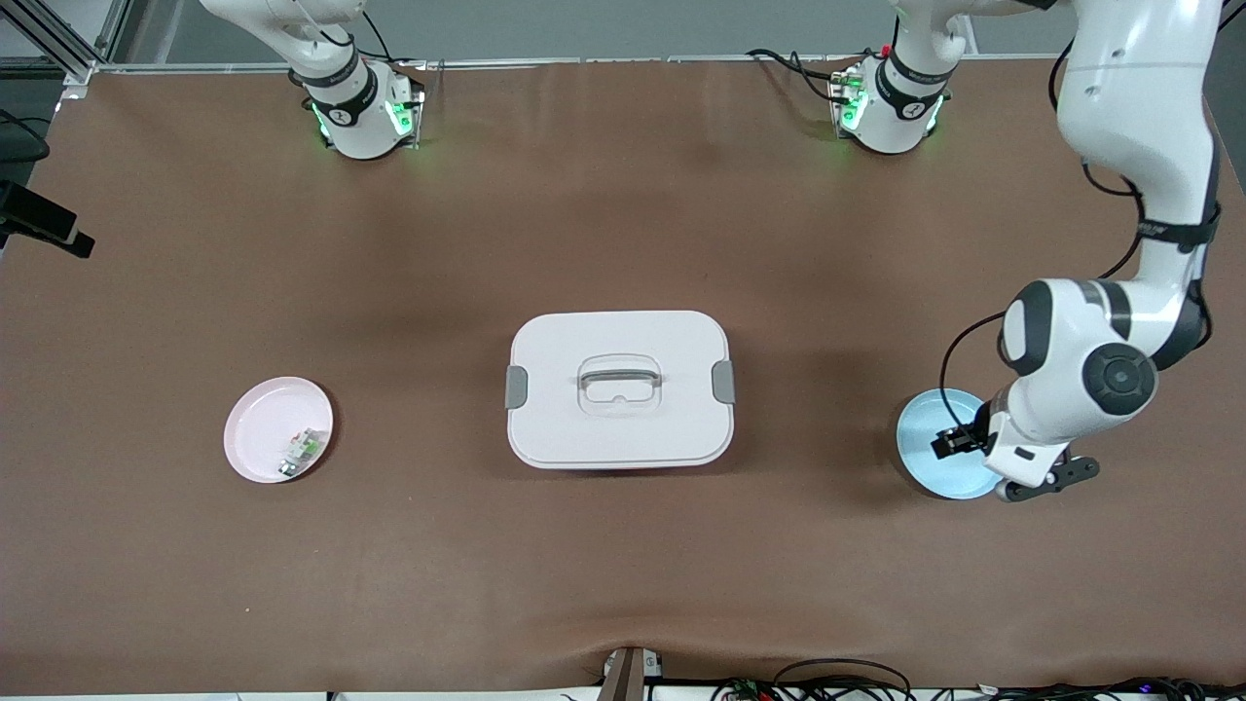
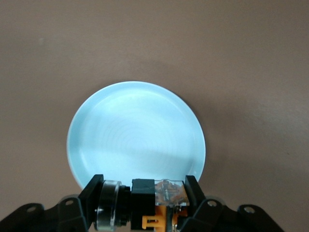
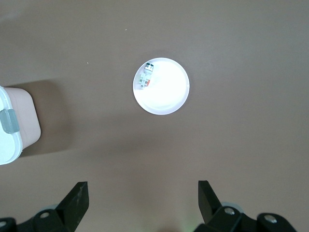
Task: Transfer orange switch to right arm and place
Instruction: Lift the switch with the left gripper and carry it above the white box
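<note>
The orange switch (image 2: 159, 200), a small black part with an orange and clear section and a silver ring at one end, sits crosswise between the fingers of my left gripper (image 2: 144, 189), which is shut on it. That gripper (image 1: 959, 440) hangs just over the light blue plate (image 1: 930, 419) at the left arm's end of the table; the plate (image 2: 135, 130) holds nothing. My right gripper (image 3: 143, 193) is open and holds nothing, high above the brown table by the pink plate (image 3: 169, 94). It is at the left edge of the front view.
A white lidded box (image 1: 619, 389) with grey clips stands mid-table. The pink plate (image 1: 258, 428) at the right arm's end holds a whitish-and-green small part (image 1: 304, 450). A brown mat covers the table.
</note>
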You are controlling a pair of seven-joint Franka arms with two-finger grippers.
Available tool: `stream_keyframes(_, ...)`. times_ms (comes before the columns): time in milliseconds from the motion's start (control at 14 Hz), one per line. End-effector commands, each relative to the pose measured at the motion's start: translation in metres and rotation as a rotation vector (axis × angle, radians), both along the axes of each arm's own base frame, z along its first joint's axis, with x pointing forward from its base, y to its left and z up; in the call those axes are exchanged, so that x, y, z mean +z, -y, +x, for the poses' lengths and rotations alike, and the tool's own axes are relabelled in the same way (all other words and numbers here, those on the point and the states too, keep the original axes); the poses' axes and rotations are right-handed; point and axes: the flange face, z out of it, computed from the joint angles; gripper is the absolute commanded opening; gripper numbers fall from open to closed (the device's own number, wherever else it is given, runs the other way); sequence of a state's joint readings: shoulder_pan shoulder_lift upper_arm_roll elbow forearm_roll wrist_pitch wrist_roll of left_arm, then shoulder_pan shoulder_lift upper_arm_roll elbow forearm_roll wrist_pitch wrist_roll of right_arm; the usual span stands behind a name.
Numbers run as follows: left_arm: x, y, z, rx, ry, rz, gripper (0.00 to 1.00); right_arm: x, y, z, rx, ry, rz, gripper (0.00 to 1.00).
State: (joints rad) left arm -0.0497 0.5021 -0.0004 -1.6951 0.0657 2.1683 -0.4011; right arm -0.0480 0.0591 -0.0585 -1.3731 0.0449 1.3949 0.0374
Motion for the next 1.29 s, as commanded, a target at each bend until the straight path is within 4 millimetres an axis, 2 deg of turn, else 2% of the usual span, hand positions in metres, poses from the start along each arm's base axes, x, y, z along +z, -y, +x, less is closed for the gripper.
stream_keyframes(0, 0.052, 0.000, -0.018, 0.024, -0.037, 0.004, 0.41, 0.005, 0.000, -0.001, -0.017, 0.005, -0.005, 1.00)
stream_keyframes(500, 0.154, 0.007, -0.065, 0.069, -0.135, -0.096, 0.41, 0.004, 0.000, 0.001, -0.024, 0.007, 0.002, 1.00)
stream_keyframes(714, 0.190, 0.023, -0.088, 0.132, -0.180, -0.208, 0.41, 0.004, 0.000, 0.001, -0.015, 0.008, 0.004, 1.00)
stream_keyframes(929, 0.212, 0.046, -0.103, 0.175, -0.204, -0.245, 0.41, 0.003, -0.001, 0.001, -0.009, 0.006, 0.009, 1.00)
stream_keyframes(1071, 0.226, 0.060, -0.103, 0.223, -0.192, -0.272, 0.41, 0.003, -0.001, 0.001, -0.009, 0.007, 0.012, 1.00)
stream_keyframes(1214, 0.232, 0.084, -0.104, 0.343, -0.210, -0.289, 0.39, 0.003, -0.001, 0.000, -0.008, 0.005, 0.014, 1.00)
